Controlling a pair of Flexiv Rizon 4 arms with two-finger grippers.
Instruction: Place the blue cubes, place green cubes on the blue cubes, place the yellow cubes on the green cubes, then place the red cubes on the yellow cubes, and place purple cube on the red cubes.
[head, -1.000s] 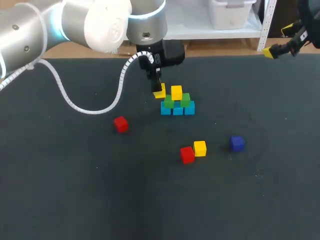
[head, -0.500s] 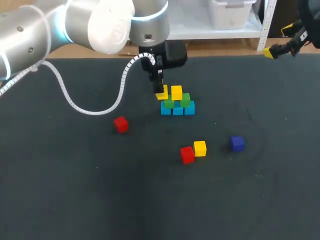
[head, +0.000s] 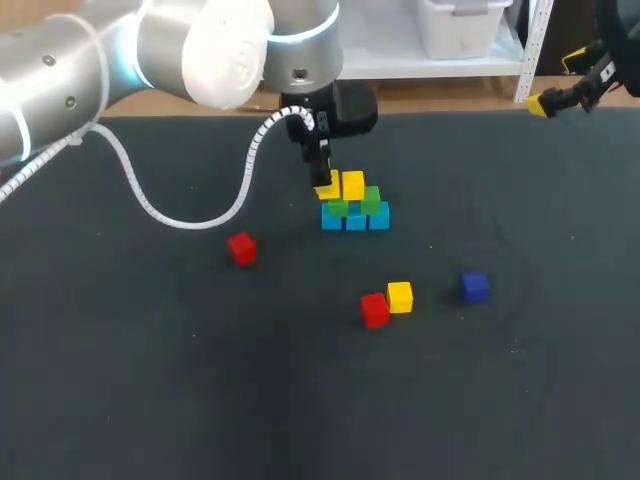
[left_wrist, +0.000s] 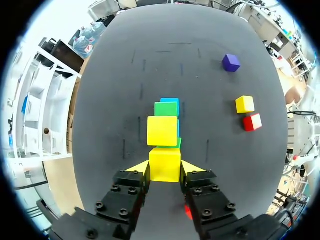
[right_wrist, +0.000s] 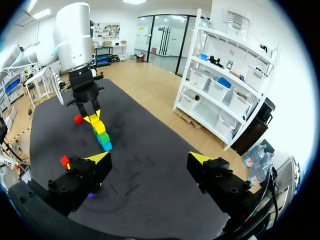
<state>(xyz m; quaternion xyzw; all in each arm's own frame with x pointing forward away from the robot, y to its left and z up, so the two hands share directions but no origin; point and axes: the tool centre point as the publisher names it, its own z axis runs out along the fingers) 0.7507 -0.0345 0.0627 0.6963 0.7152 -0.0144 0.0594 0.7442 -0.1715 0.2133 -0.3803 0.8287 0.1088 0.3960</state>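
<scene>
While left hand (left_wrist: 165, 167) pinches a yellow cube (left_wrist: 164, 164) over the stack (head: 355, 212), right hand (right_wrist: 149, 159) hangs spread by the table (head: 150, 380) edge

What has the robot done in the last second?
The left tool, shut on a yellow cube, carried it slightly sideways toward the stack, beside the second yellow cube on it. The stack, the loose cubes and the right tool stayed put.
</scene>
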